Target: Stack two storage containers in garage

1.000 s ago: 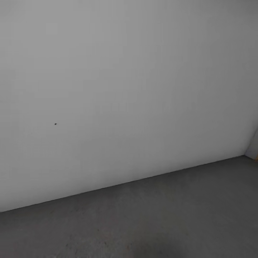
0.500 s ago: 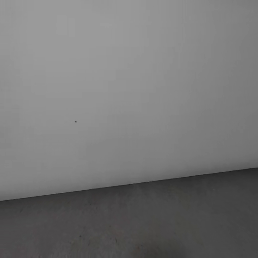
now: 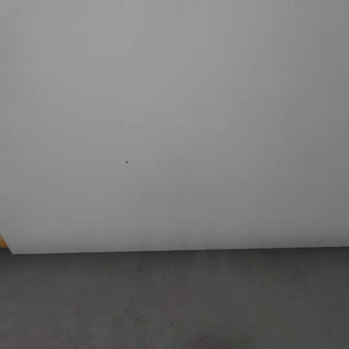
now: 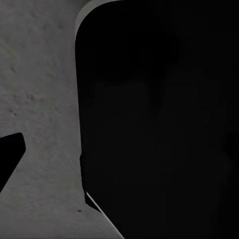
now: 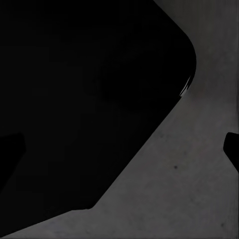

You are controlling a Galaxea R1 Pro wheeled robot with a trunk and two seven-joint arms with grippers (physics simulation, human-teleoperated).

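Head camera panned leftward over the last second: wall [image 3: 174, 121] now square-on, its base line level where it slanted before; small dark speck [image 3: 127, 162] drifted rightward across it; corner at far right gone, sliver of honey-coloured door [image 3: 2, 240] newly at far left edge. Dark grey mottled floor [image 3: 174, 300] along the bottom; probably the garage, so likely turning in place there, searching or heading off for a bin. No bins on view; position, heading and long axis impossible to tell. Left wrist view: concrete beside a large black rounded shape [image 4: 159, 124], likely the robot's own body; dark fingertip [image 4: 10, 152] at the edge. Right wrist view: similar black mass [image 5: 84, 99], fingertip [image 5: 231, 149] at the edge. Finger spread impossible to judge on either side; nothing seen held.
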